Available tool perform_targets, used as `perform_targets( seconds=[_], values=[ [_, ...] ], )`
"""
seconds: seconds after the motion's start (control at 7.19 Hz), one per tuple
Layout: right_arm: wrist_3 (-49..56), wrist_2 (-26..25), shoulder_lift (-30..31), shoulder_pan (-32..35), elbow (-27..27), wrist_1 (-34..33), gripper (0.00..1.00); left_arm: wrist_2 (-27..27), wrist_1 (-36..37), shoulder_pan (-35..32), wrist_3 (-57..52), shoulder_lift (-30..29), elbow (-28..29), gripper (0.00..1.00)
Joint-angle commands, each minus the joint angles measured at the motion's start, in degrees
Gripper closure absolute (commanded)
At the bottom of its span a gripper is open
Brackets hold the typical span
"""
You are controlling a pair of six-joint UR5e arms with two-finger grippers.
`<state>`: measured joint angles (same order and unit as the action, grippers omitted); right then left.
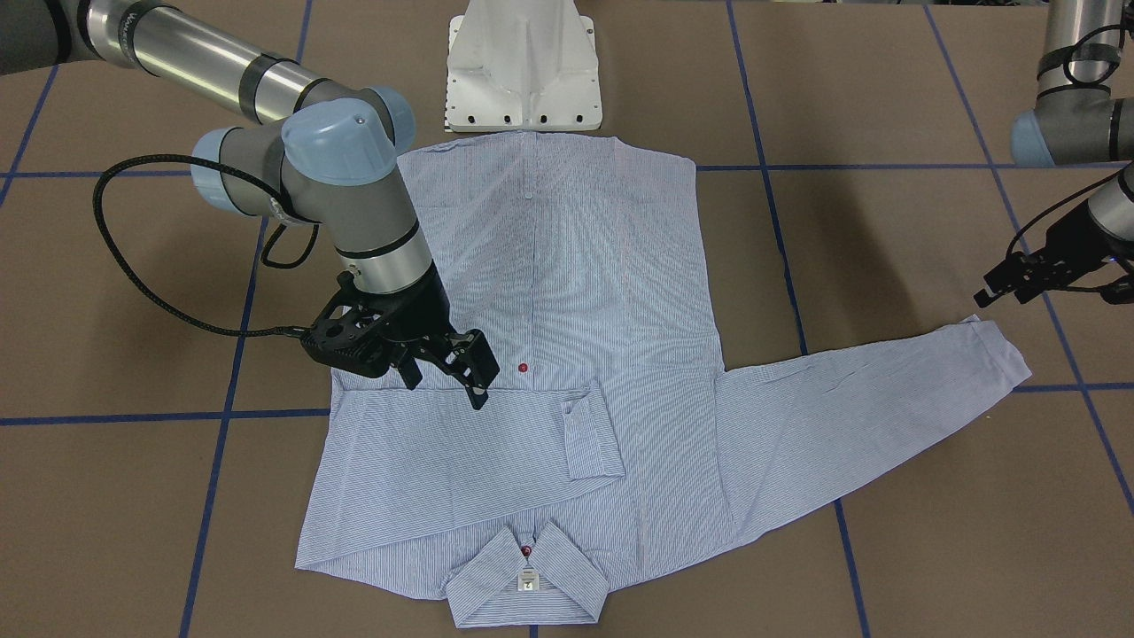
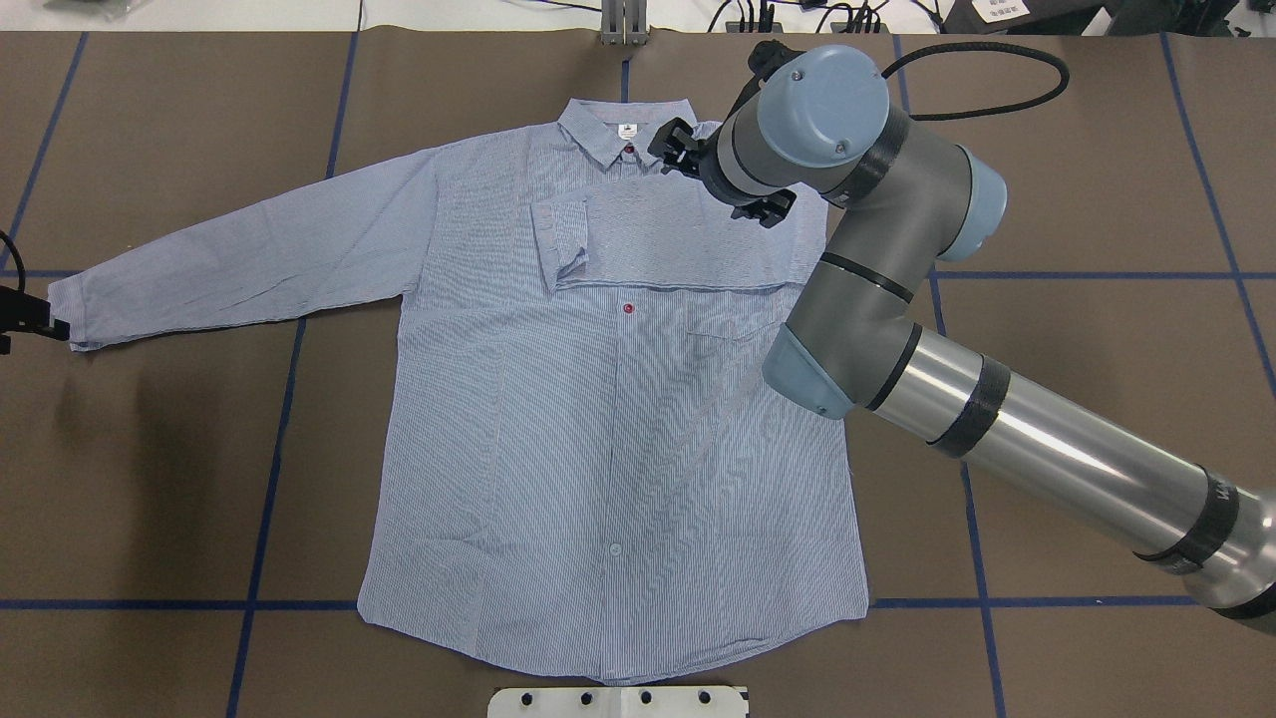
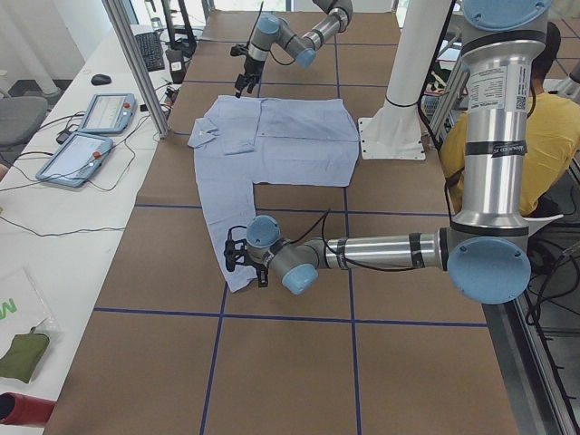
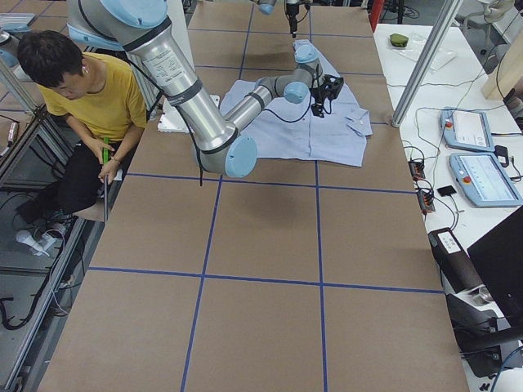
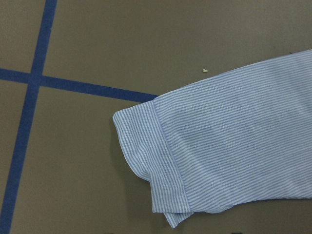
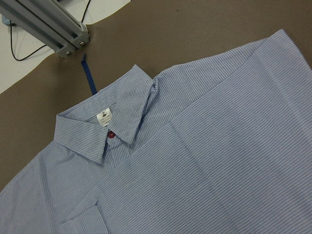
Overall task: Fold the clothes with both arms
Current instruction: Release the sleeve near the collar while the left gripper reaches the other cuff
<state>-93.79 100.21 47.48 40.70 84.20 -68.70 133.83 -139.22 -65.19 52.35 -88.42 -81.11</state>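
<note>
The shirt (image 2: 598,449) lay flat and face up on the brown tabletop (image 2: 1097,199). Its collar (image 1: 527,585) was at the edge far from the robot and its hem was near the base.

The sleeve on the robot's right (image 1: 443,461) was folded across the chest, and its cuff (image 1: 589,434) ended just past the button line. The right hand (image 1: 446,390) was over the hem-side edge of that folded sleeve, toward the robot's right of a dark red button (image 1: 523,367). Its two fingers were spread apart with nothing between them. Its wrist camera looked down on the collar and the folded sleeve. The fingertips were held above the cloth, not touching it.

The other sleeve (image 2: 239,259) stretched out straight toward the robot's left, well clear of the shirt's body. Its cuff (image 5: 156,156) lay loose on the tabletop beside a crossing of blue tape lines (image 5: 29,122). The left hand (image 1: 997,288) was just beyond the end of that cuff, close to it. The wrist view showed no cloth gripped. Its fingers stood apart.
</note>
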Motion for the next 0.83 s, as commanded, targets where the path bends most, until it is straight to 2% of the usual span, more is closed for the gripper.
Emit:
perform_targets(
  seconds=[0.0, 0.42, 0.56, 0.7],
  values=[
    [0.0, 0.0, 0.4, 0.0, 0.0, 0.1, 0.01, -0.1, -0.1, 1.1, 0.6, -0.7, 0.9, 0.17],
    [0.0, 0.1, 0.9, -0.1, 0.0, 0.3, 0.01, -0.5, -0.5, 1.5, 0.6, -2.1, 3.0, 0.24],
    [0.0, -0.2, 1.0, -0.4, 0.0, 0.3, 0.01, -3.3, -0.6, 1.5, 0.6, -3.6, 4.4, 0.25],
    [0.0, -0.4, 1.0, -0.5, 0.0, 0.3, 0.01, -3.5, -0.5, 1.5, 0.6, -4.8, 5.8, 0.29]
  ],
)
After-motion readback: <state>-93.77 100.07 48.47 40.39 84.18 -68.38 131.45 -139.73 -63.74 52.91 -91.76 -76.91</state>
